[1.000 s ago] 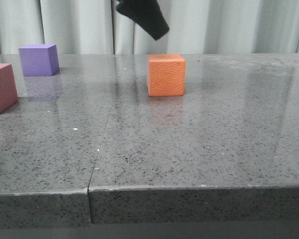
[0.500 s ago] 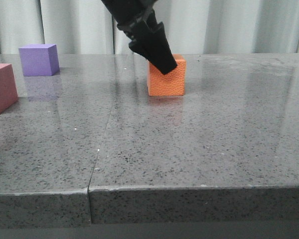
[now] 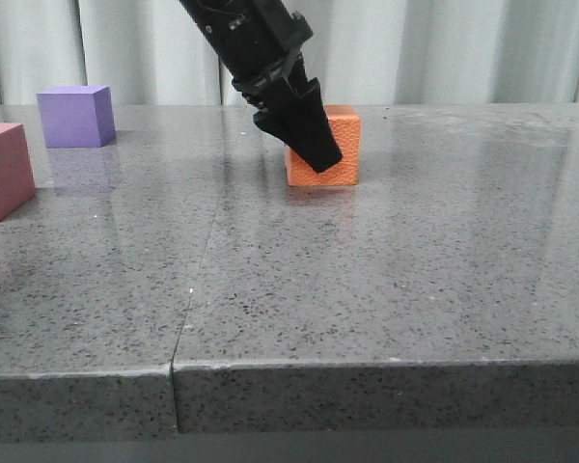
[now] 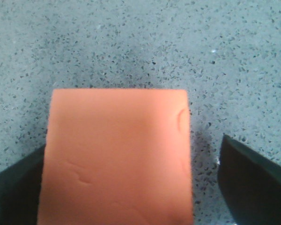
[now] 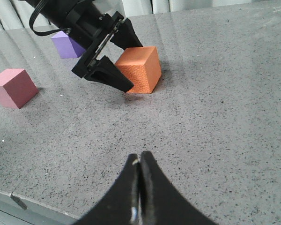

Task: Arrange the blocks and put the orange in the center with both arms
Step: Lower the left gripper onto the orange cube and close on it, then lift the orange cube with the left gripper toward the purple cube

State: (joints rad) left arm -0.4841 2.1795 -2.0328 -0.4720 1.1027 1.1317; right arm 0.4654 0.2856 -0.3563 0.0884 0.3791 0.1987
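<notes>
The orange (image 3: 340, 145) block rests on the grey stone table, around the middle toward the back. My left gripper (image 3: 320, 152) has come down over it and stands open, one black finger on each side. In the left wrist view the orange (image 4: 117, 154) fills the space between the fingers (image 4: 246, 178), with a strip of table showing beside one of them. The right wrist view shows the left gripper (image 5: 127, 63) straddling the orange (image 5: 143, 70). The purple block (image 3: 74, 116) sits at the back left, the pink-red one (image 3: 2, 172) at the left edge. My right gripper (image 5: 140, 157) hovers shut and empty nearer the front.
A seam (image 3: 198, 280) runs through the tabletop from front to back, left of the middle. The table's front edge (image 3: 367, 365) is close to the camera. Pale curtains (image 3: 444, 48) hang behind the table.
My left gripper has come down from above the orange block until its open fingers sit on either side of it. The blocks have not moved.
</notes>
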